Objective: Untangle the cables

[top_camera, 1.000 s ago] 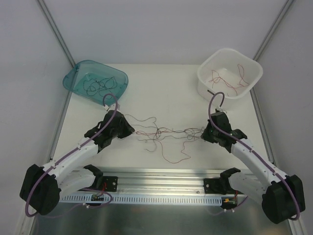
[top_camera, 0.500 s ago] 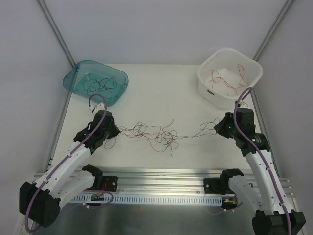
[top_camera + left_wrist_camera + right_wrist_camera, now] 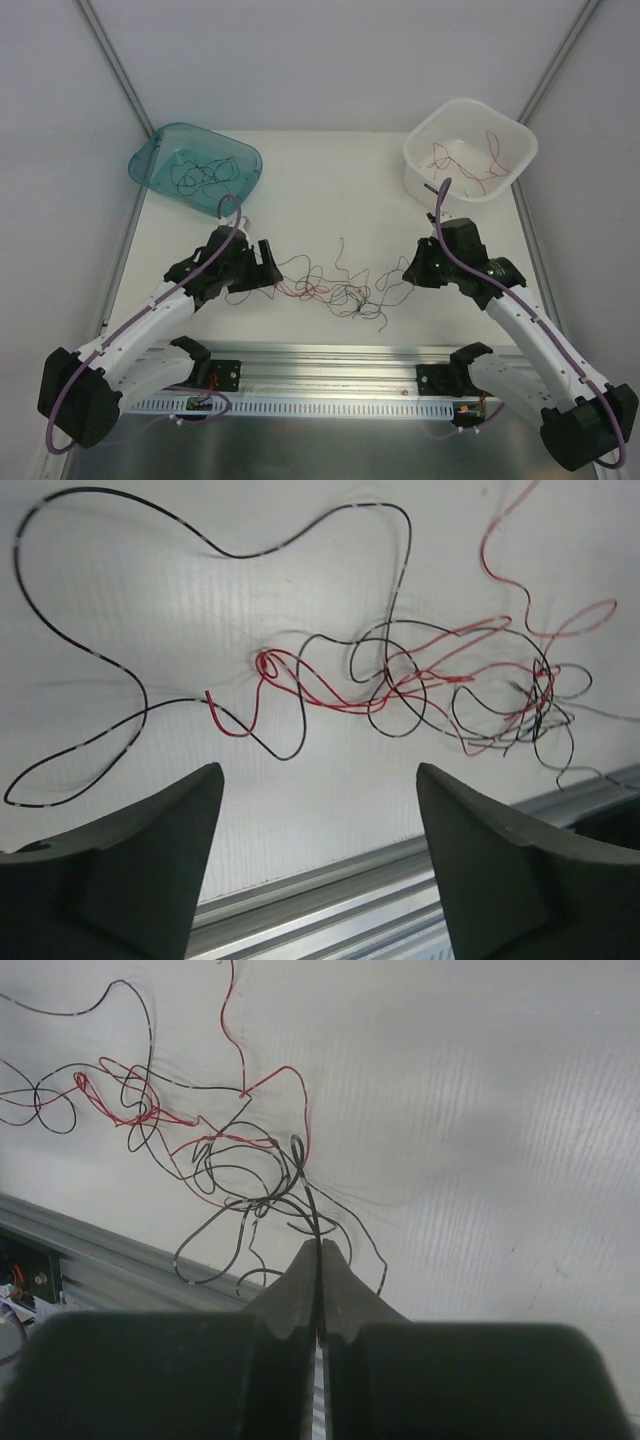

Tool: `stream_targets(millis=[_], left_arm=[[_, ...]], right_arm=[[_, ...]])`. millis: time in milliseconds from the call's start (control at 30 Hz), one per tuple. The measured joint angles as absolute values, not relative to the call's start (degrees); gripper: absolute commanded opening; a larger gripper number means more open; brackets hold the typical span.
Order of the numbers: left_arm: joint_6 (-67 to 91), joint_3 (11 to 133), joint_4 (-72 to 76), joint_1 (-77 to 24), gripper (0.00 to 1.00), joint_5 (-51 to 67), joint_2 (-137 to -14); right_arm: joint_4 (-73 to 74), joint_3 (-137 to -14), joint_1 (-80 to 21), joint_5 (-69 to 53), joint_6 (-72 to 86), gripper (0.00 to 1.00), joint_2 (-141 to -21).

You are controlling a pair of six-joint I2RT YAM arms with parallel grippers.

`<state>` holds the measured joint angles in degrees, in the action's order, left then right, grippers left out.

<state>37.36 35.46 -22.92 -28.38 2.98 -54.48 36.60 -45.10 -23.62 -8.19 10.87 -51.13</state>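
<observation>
**Left released, right pinching a black strand**

- Cables (image 3: 340,290): loose red/black tangle flat on the table (image 3: 330,190), between the two grippers, just ahead of the rail (image 3: 330,358).
- Left gripper (image 3: 318,780): jaws spread wide, nothing between them. It sits at the tangle's left end. The nearest black loop lies just ahead of the fingers (image 3: 150,860); I can't tell if it touches them.
- Right gripper (image 3: 318,1245): clenched, with a black strand running straight into the closed tips. How far the strand goes in is hidden by the fingers (image 3: 290,1300).
- In the top view the right gripper's tips show at its left end, with a strand reaching them.
- The knot core is too dense to trace which strand goes where.
- In the right wrist view one red strand runs off the top edge and black ones run off the left edge.
- Teal tub (image 3: 150,165) holds black strands (image 3: 200,175). White tub (image 3: 415,160) holds red strands (image 3: 470,160). They are too thin to count.
</observation>
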Motion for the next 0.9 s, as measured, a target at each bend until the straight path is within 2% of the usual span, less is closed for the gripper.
stream_targets(millis=[200, 533, 767, 800, 867, 900], left_arm=[[34.87, 41.87, -22.13, -39.03, 0.83, 4.75, -58.06], [29.1, 54.96, -19.2, -51.59, 0.78, 2.46, -79.13], [28.03, 60.07, -17.34, -52.86, 0.64, 0.47, -94.21], [28.08, 60.47, -17.21, -52.84, 0.57, 0.16, -95.85], [28.69, 61.12, -16.84, -52.84, 0.49, -0.64, -99.09], [29.17, 61.17, -16.78, -52.82, 0.38, -1.13, -100.22]], right_arm=[[36.27, -45.82, -28.51, -7.29, 10.87, 0.01, -51.66], [36.29, -50.04, -31.22, -7.16, 10.81, 0.01, -48.88], [36.32, -50.59, -32.45, -7.46, 10.81, 0.01, -48.45], [36.36, -50.59, -32.53, -7.53, 10.81, 0.01, -48.21], [36.97, -50.92, -32.62, -7.51, 10.79, 0.01, -47.59], [37.19, -51.2, -32.62, -7.49, 10.76, 0.01, -47.31]])
